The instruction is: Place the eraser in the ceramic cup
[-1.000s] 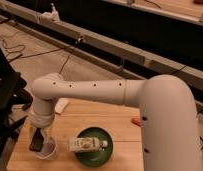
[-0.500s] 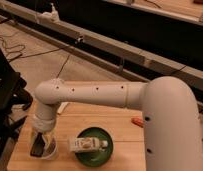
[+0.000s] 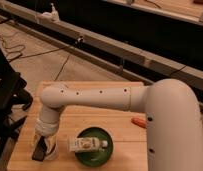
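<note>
Change: over the last second the tool (image 3: pixel 44 147) has come down at the near left of the desk (image 3: pixel 122 125), its tip now at the mouth of the ceramic cup (image 3: pixel 51 150), which it largely hides.
Eraser: the eraser (image 3: pixel 39 150) appears as a dark block at the tool's tip, at the cup's left rim (whether inside the rim or just over it cannot be told).
Tool state: opening to release the eraser, as far as the view allows.
Meaning for the task: judged as the start of the release; the block is not yet seen lying free in the cup.
Surface: light wooden desk; a green plate (image 3: pixel 95 155) carrying a pale rectangular piece (image 3: pixel 87 145) stands just right of the cup; a small orange object (image 3: pixel 138 121) lies farther right, well apart.
Room: pale floor with dark cables (image 3: pixel 40 50) beyond the desk; a long rail (image 3: pixel 115 52) runs across the far side; a black stand (image 3: pixel 7 95) at the left.
</note>
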Robot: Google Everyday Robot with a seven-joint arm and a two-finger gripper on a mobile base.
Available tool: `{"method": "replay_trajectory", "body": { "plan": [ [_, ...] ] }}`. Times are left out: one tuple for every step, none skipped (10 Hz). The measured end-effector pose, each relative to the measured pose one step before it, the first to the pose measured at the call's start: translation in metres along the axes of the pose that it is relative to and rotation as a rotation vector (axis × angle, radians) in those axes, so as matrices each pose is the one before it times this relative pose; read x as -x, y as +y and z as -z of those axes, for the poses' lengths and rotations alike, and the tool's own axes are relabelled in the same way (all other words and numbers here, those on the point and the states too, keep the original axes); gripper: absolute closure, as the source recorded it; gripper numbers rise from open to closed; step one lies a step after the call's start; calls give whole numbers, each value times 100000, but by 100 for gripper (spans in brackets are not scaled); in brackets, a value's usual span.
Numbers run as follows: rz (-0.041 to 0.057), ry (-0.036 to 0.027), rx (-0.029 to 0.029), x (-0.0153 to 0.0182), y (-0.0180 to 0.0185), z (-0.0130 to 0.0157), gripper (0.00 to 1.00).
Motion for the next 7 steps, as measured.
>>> {"method": "replay_trajectory", "body": {
  "plan": [
    [-241,-58,218,-162,22,-114,47],
    [-289,215,391,-170,115,27,41],
    [-242,79,666,-148,175,-74,38],
    [-306,520,401,-193,35,13,38],
    [-147,513,208,-129,26,58,38],
    [-8,880,74,-124,-70,171,38],
    [36,577,219,-40,-13,145,38]
  ]
}}
